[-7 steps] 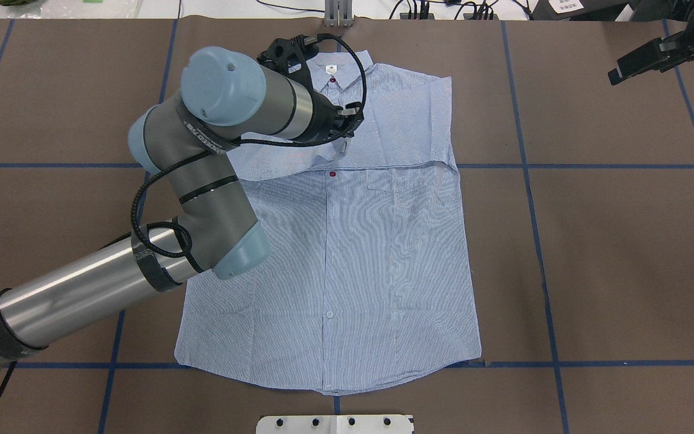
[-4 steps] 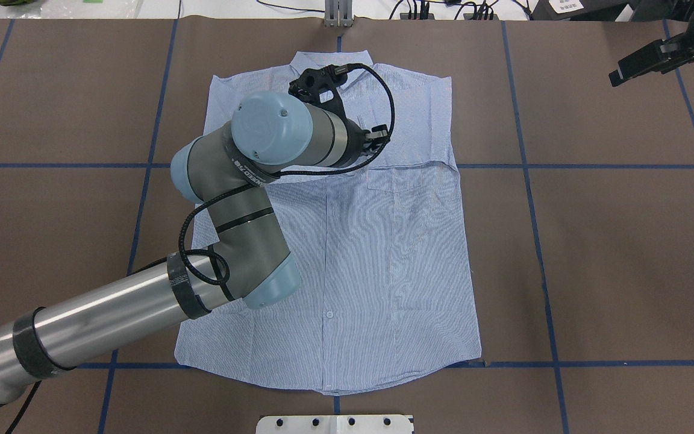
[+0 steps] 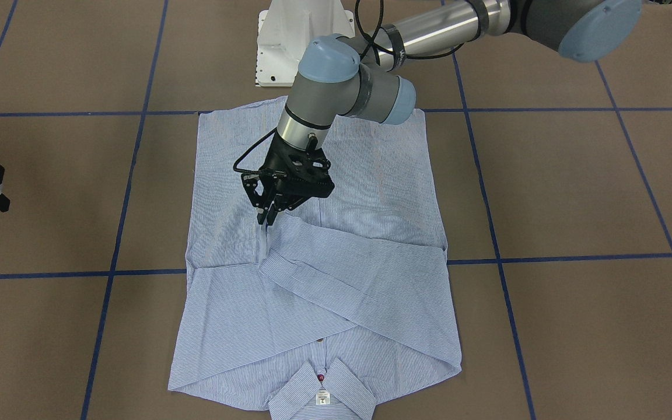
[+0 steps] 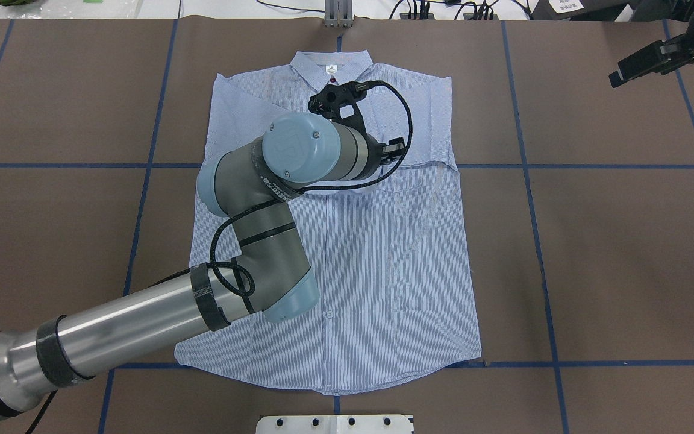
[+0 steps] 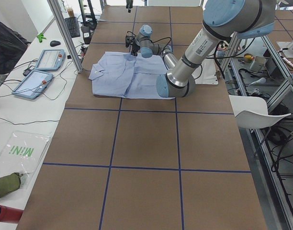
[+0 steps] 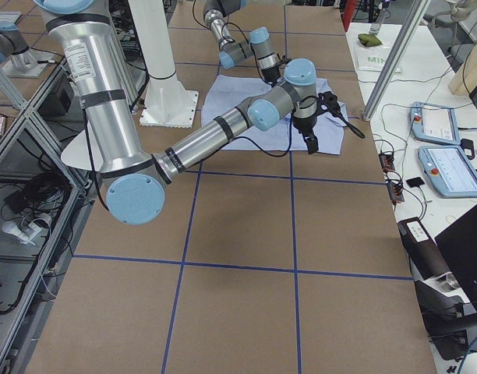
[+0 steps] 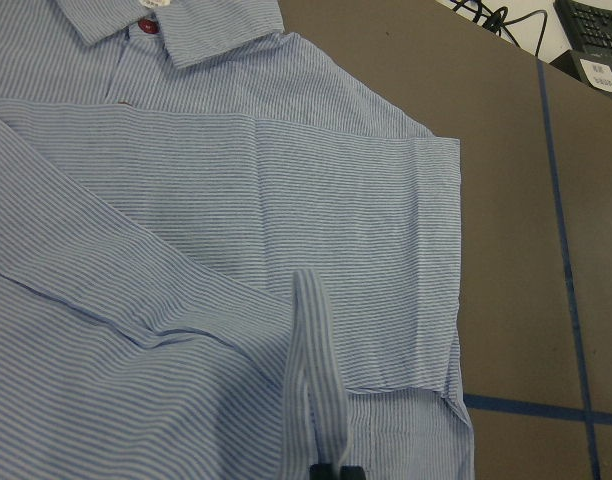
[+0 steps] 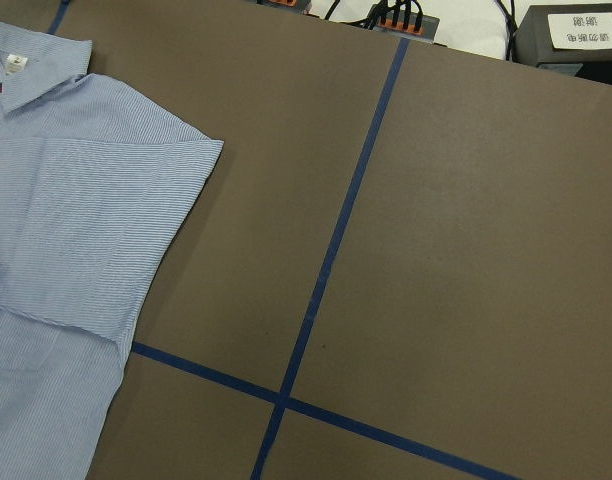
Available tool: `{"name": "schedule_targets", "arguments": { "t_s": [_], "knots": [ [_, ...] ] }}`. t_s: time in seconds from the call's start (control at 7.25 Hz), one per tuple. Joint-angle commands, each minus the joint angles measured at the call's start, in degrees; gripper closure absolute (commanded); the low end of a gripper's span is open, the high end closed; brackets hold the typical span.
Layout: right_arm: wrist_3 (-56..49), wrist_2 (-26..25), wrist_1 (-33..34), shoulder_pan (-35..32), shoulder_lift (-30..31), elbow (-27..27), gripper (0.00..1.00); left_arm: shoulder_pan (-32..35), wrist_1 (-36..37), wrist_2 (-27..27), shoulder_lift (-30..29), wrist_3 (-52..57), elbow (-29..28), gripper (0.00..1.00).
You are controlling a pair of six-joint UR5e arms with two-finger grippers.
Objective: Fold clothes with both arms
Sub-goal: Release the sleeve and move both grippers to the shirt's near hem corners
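The light blue striped shirt (image 4: 383,253) lies flat on the brown table, collar (image 4: 332,63) at the far side. It also shows in the front view (image 3: 324,303). One sleeve lies folded across the chest. My left gripper (image 3: 266,220) is shut on the cuff of the other sleeve and holds it just above the shirt's middle. In the left wrist view the pinched sleeve fabric (image 7: 311,370) rises into the shut fingertips (image 7: 331,470). In the overhead view the wrist hides those fingers. My right gripper (image 4: 645,63) hovers off the shirt at the far right, open and empty.
The white pedestal base (image 3: 301,41) stands at the near edge behind the shirt hem. Blue tape lines (image 4: 534,241) cross the table. Tablets (image 5: 46,60) and cables lie on the bench past the far edge. A metal post (image 4: 338,12) stands beyond the collar.
My left arm has swung right and slightly toward the robot, drawing the sleeve across the chest and uncovering the collar. The right arm has not moved.
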State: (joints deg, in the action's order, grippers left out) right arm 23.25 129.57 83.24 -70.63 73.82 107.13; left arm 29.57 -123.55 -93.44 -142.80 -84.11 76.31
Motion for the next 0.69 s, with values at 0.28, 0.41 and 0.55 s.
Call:
{"name": "schedule_targets", "arguments": {
  "t_s": [0.28, 0.41, 0.55],
  "knots": [
    [16.4, -6.9, 0.2, 9.8, 0.0, 8.1, 0.0, 0.2, 17.1, -5.3, 11.4, 14.5, 23.4, 0.0],
    [25.0, -13.0, 0.2, 17.1, 0.0, 11.2, 0.0, 0.3, 18.9, -5.5, 16.7, 14.8, 30.5, 0.0],
    [32.9, -18.8, 0.3, 24.2, 0.0, 14.7, 0.0, 0.5, 19.0, -5.8, 19.7, 14.8, 33.9, 0.0]
  ]
}}
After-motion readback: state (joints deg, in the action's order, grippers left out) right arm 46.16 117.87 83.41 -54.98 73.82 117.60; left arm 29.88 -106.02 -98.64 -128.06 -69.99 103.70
